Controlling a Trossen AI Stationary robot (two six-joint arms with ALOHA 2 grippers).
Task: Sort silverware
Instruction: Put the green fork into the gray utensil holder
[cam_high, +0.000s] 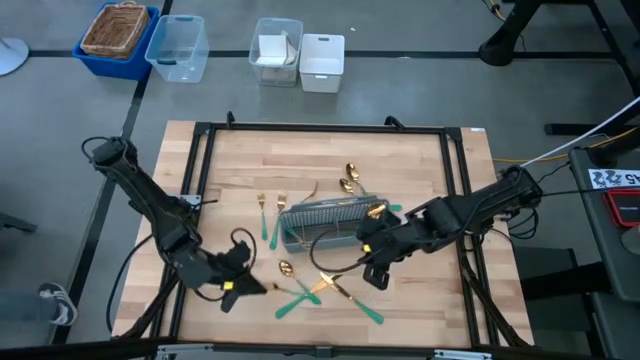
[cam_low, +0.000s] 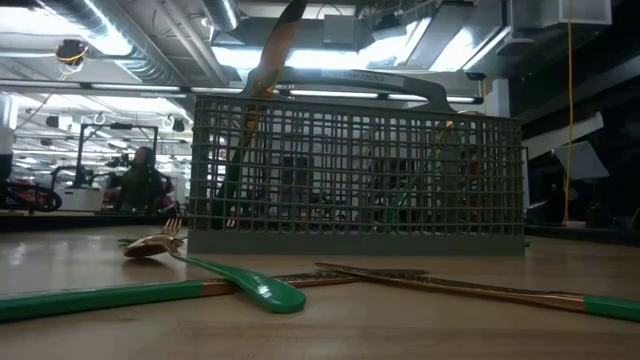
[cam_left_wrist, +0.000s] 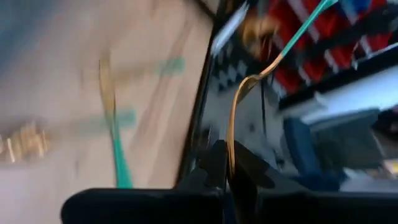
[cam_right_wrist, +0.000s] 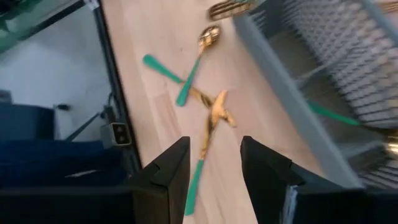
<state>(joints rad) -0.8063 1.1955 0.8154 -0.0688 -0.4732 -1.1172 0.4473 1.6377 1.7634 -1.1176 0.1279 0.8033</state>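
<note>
Our left tool (cam_left_wrist: 229, 171) pinches a spoon (cam_left_wrist: 249, 93); next we carry it to the caddy (cam_high: 325, 222). Our right tool (cam_right_wrist: 214, 171), fingers spread and empty, hovers over loose silverware (cam_right_wrist: 208, 127).

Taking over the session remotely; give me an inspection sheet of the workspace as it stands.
Surface: wooden table, framed by black rails.
Job's things: mesh caddy mid-table; two forks beside it; two spoons beyond; crossed cutlery on the near side.
Clutter: nothing seen.
Grippers: left gripper shut on a teal-handled piece; right gripper open above the crossed cutlery.
Cables: black cable looping by the caddy.
Surroundings: bins on the floor; person in the background.
</note>
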